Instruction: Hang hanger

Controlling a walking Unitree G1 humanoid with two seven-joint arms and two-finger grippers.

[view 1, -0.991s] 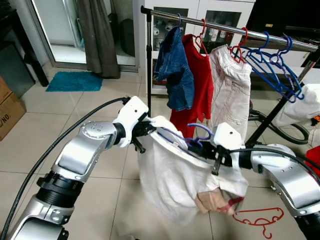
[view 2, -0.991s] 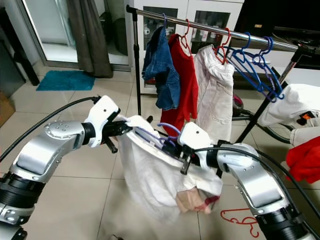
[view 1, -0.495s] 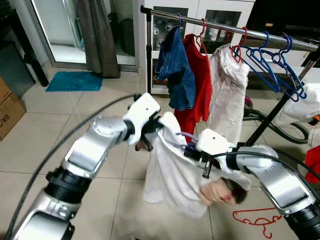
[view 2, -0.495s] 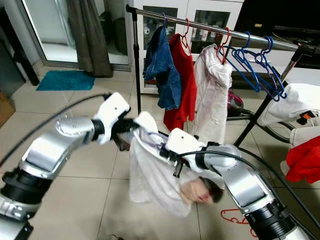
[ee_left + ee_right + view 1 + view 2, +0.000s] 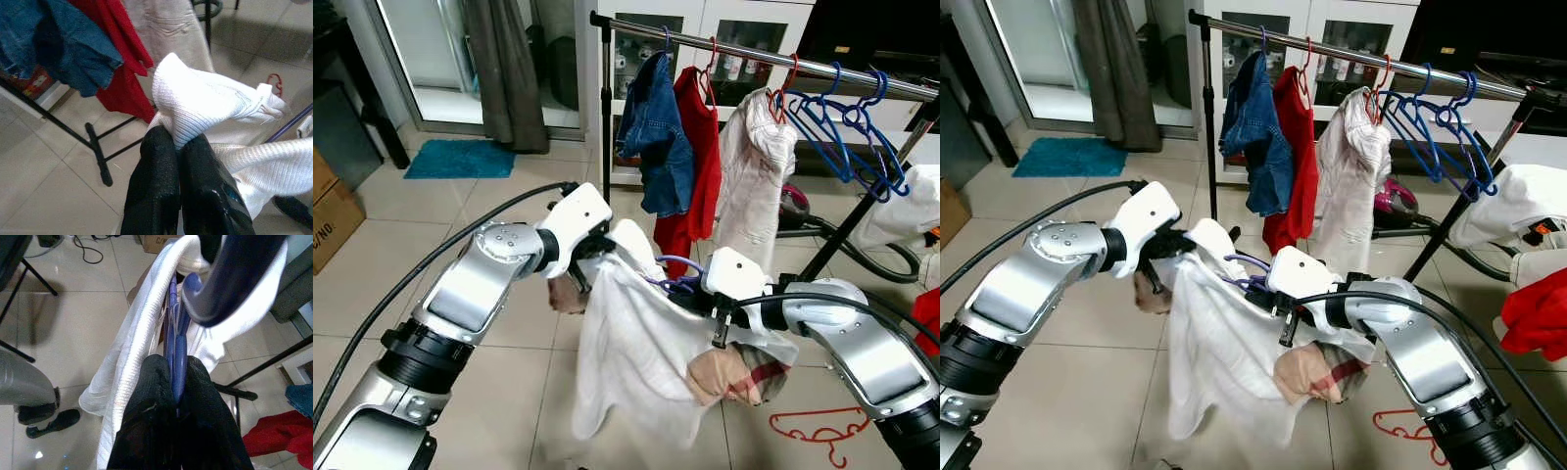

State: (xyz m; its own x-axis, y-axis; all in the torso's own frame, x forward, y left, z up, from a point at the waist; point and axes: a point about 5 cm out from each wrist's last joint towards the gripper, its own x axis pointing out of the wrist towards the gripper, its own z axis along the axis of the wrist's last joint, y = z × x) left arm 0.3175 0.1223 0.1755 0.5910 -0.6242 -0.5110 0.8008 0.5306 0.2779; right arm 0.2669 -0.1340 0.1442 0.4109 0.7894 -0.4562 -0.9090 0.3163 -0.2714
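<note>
At frame centre, the right gripper clamps the purple hanger while the left gripper pinches the white shirt collar, keeping it seated for the rail at the top.

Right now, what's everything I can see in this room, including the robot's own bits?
white garment: one, white, held between both grippers, on a purple hanger.
clothes rail: one, metal, behind.
denim garment: one, blue, hanging on the rail.
red garment: one, red, beside the denim.
cream garment: one, off-white, next along.
empty hangers: several, blue, on the rail's right end.
red hanger: one, on the floor at right.
mat: one, teal, by the glass door.
cardboard box: brown, far left.
left gripper: shut on the white garment.
right gripper: shut on the purple hanger.
</note>
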